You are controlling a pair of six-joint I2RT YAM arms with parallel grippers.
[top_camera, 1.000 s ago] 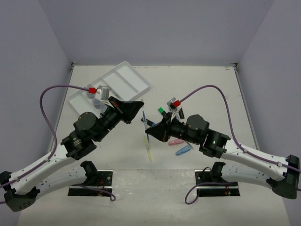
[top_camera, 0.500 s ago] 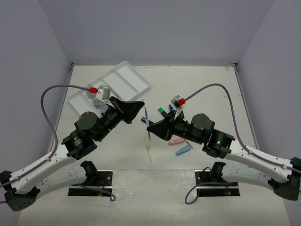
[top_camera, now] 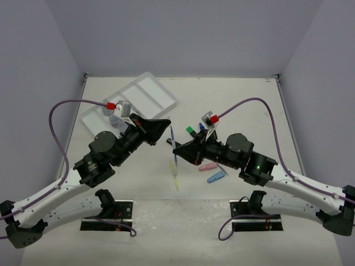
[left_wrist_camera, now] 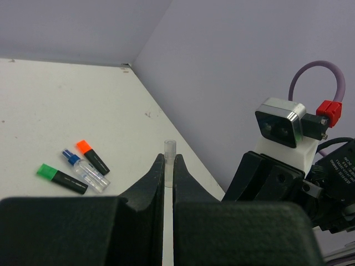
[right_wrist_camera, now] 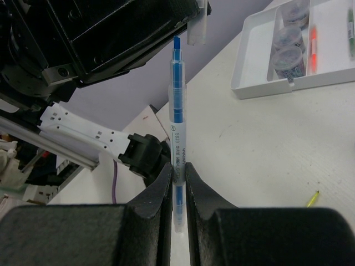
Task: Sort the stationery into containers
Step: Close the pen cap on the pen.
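My right gripper (right_wrist_camera: 178,169) is shut on a thin blue pen (right_wrist_camera: 176,100) with a clear barrel, held upright above the table, its bare tip pointing up. My left gripper (left_wrist_camera: 169,162) is shut on a small clear pen cap (left_wrist_camera: 170,147). In the right wrist view that cap (right_wrist_camera: 197,27) hangs just right of the pen's tip, apart from it. From above, the left gripper (top_camera: 165,128) and right gripper (top_camera: 176,148) face each other with the pen (top_camera: 173,138) between them. The white tray (top_camera: 161,102) lies at the back left.
The tray (right_wrist_camera: 260,83) holds small round jars (right_wrist_camera: 288,55) and an orange pen (right_wrist_camera: 312,41). On the table lie a green-capped highlighter (left_wrist_camera: 61,178), an orange-capped one (left_wrist_camera: 92,156), a blue-capped clear bottle (left_wrist_camera: 86,169), a yellow pen (top_camera: 175,176), a pink piece (top_camera: 207,166) and a blue piece (top_camera: 216,177).
The right arm has lifted the blue pen and brought its tip up toward the left gripper's cap, then held still. The left arm has not moved.
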